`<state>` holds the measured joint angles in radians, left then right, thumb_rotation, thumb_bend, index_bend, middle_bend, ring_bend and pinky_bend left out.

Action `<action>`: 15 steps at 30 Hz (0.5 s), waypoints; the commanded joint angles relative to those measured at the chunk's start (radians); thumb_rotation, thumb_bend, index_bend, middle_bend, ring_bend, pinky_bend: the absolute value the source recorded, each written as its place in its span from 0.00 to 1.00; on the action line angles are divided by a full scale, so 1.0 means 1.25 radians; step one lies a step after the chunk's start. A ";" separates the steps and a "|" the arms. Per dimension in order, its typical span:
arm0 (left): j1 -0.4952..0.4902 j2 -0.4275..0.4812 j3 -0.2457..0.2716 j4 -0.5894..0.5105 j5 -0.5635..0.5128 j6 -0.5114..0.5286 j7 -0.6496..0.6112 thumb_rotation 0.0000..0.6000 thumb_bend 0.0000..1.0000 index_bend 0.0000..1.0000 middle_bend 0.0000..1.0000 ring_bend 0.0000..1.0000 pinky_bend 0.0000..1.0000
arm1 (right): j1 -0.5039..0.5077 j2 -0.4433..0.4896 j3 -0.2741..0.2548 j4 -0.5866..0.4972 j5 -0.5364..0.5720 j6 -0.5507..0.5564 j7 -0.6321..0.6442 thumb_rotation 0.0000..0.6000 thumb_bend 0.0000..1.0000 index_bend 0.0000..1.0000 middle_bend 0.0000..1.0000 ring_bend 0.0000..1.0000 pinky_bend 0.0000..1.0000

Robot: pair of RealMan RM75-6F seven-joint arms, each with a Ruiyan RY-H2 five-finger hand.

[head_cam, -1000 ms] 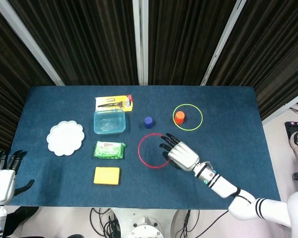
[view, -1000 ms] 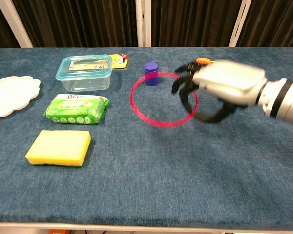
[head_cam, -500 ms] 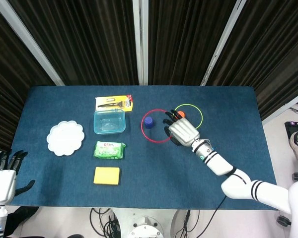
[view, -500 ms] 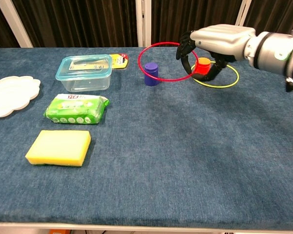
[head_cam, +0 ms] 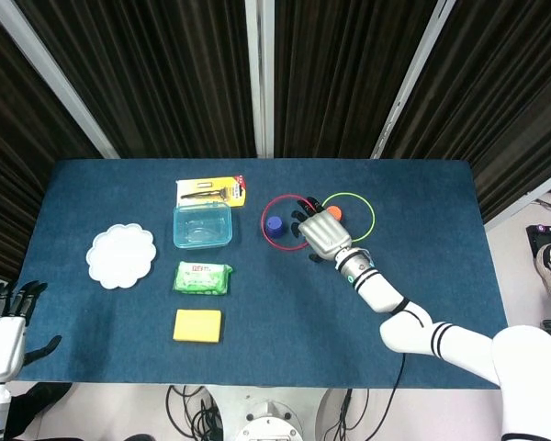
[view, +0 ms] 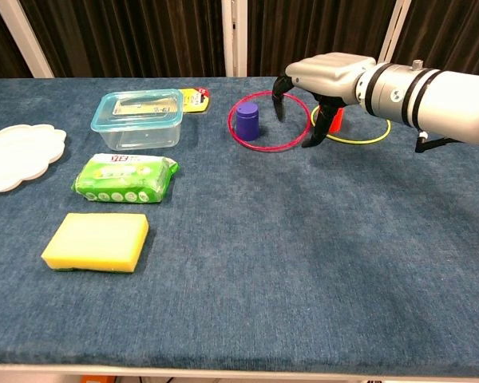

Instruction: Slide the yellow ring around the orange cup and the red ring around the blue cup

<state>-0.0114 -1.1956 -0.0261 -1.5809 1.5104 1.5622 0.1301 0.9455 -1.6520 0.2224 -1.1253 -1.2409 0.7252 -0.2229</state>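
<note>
Right hand hovers over the red ring's right arc, fingers curled down; contact or grip cannot be told. Red ring is tilted around blue cup, near the bench's far edge; yellow ring encircles orange cup. Rings look thin, light, stiff, likely to skid; nudge at rim. Left hand idle, fingers spread, off the near-left corner.

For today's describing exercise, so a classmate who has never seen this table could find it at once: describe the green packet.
Start at the white scalloped plate near the table's left edge. Just to its right runs a column of three things: a clear blue-rimmed box at the back, a yellow sponge at the front, and the green packet between them. It alone is green, soft and printed.
</note>
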 commanded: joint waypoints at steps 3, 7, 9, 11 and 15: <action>-0.005 0.001 -0.003 0.004 0.004 -0.001 -0.006 1.00 0.13 0.16 0.12 0.02 0.00 | -0.062 0.066 -0.015 -0.100 -0.025 0.106 0.003 1.00 0.01 0.24 0.14 0.00 0.00; -0.010 0.003 -0.010 0.010 0.002 -0.003 -0.012 1.00 0.13 0.16 0.13 0.02 0.00 | -0.178 0.185 -0.062 -0.239 -0.082 0.266 0.000 1.00 0.11 0.21 0.15 0.00 0.00; -0.014 0.003 -0.013 0.011 0.003 -0.004 -0.013 1.00 0.13 0.16 0.12 0.02 0.00 | -0.235 0.239 -0.088 -0.296 -0.094 0.329 -0.005 1.00 0.20 0.18 0.15 0.00 0.00; -0.018 0.001 -0.017 0.013 0.004 -0.006 -0.012 1.00 0.12 0.16 0.12 0.02 0.00 | -0.300 0.300 -0.118 -0.357 -0.106 0.397 -0.002 1.00 0.23 0.14 0.15 0.00 0.00; -0.026 -0.001 -0.020 0.010 0.006 -0.011 -0.004 1.00 0.12 0.16 0.12 0.02 0.00 | -0.416 0.389 -0.172 -0.430 -0.141 0.522 0.034 1.00 0.23 0.07 0.12 0.00 0.00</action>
<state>-0.0429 -1.1969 -0.0502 -1.5672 1.5179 1.5491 0.1234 0.5512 -1.2747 0.0809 -1.5651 -1.3638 1.2473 -0.2138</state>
